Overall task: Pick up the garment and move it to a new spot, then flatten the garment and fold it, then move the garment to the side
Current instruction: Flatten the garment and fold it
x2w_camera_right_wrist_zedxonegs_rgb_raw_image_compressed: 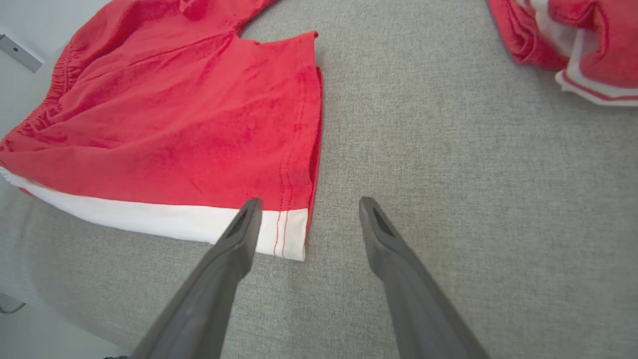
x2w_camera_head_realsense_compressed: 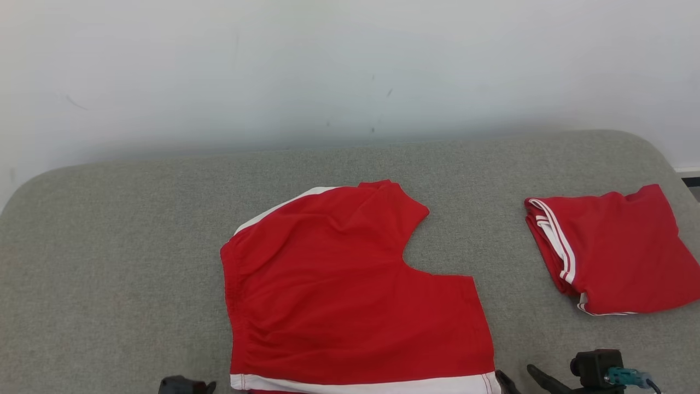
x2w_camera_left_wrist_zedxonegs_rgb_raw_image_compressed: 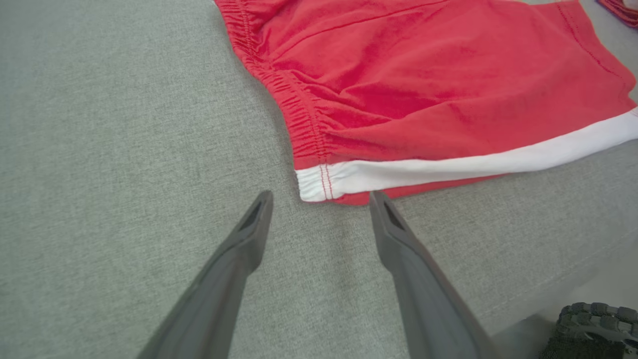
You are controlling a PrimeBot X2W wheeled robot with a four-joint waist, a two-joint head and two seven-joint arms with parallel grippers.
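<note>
The garment (x2w_camera_head_realsense_compressed: 339, 284) is a pair of red shorts with white side stripes, lying spread flat on the grey cushion (x2w_camera_head_realsense_compressed: 109, 246). In the left wrist view my left gripper (x2w_camera_left_wrist_zedxonegs_rgb_raw_image_compressed: 319, 197) stands open just short of the waistband corner (x2w_camera_left_wrist_zedxonegs_rgb_raw_image_compressed: 314, 182), with nothing between its fingers. In the right wrist view my right gripper (x2w_camera_right_wrist_zedxonegs_rgb_raw_image_compressed: 307, 202) is open over the leg hem corner (x2w_camera_right_wrist_zedxonegs_rgb_raw_image_compressed: 291, 234), one fingertip (x2w_camera_right_wrist_zedxonegs_rgb_raw_image_compressed: 249, 209) above the white stripe. Both grippers hold nothing. In the head view the right gripper (x2w_camera_head_realsense_compressed: 517, 377) peeks in at the bottom edge beside the shorts.
A second red garment (x2w_camera_head_realsense_compressed: 612, 251) with white trim lies folded at the cushion's right end. A pale wall (x2w_camera_head_realsense_compressed: 328, 65) runs behind the cushion. The cushion's front edge is close beneath the grippers; a dark treaded object (x2w_camera_left_wrist_zedxonegs_rgb_raw_image_compressed: 593, 329) sits below it.
</note>
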